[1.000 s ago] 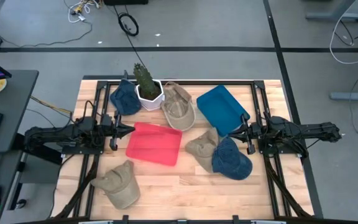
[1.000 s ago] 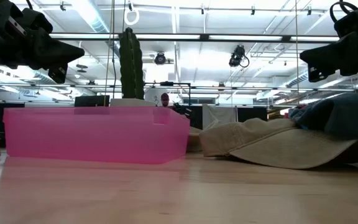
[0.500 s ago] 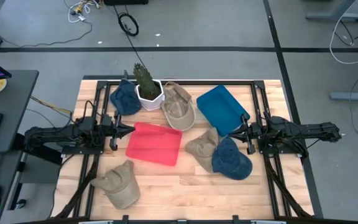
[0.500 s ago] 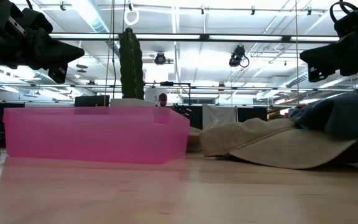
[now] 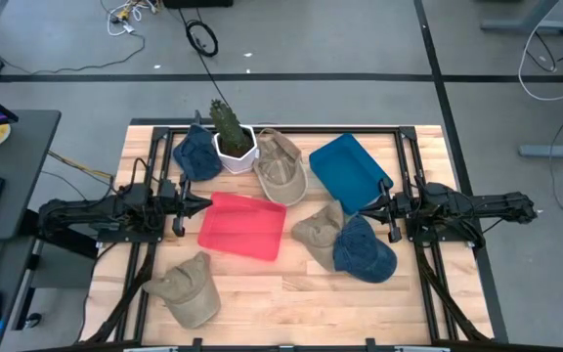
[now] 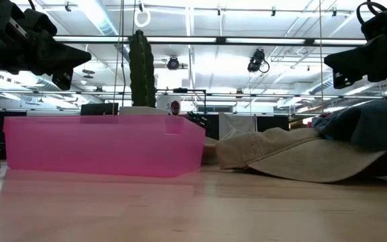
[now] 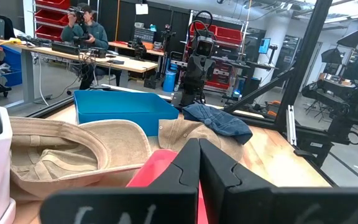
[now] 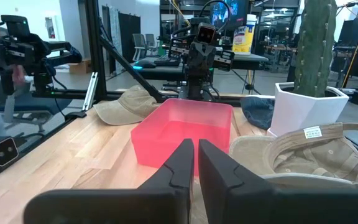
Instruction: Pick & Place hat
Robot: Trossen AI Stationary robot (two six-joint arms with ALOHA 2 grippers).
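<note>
Both arms lie low and level over the desk (image 5: 262,284), reaching inward from opposite edges. The left claw (image 5: 201,203) hangs just beside the pink bin (image 5: 244,226), its fingers pressed together — holding nothing. The right claw (image 5: 364,207) sits at the blue bin's (image 5: 348,169) edge, fingers likewise together and empty. Beside it a denim hat (image 5: 365,249) lies crumpled, overlapping a tan hat (image 5: 318,232) near the desk's middle.

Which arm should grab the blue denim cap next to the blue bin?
Probably the right: the right gripper hangs just beside the denim cap, while the left gripper sits across the pink bin.
</note>
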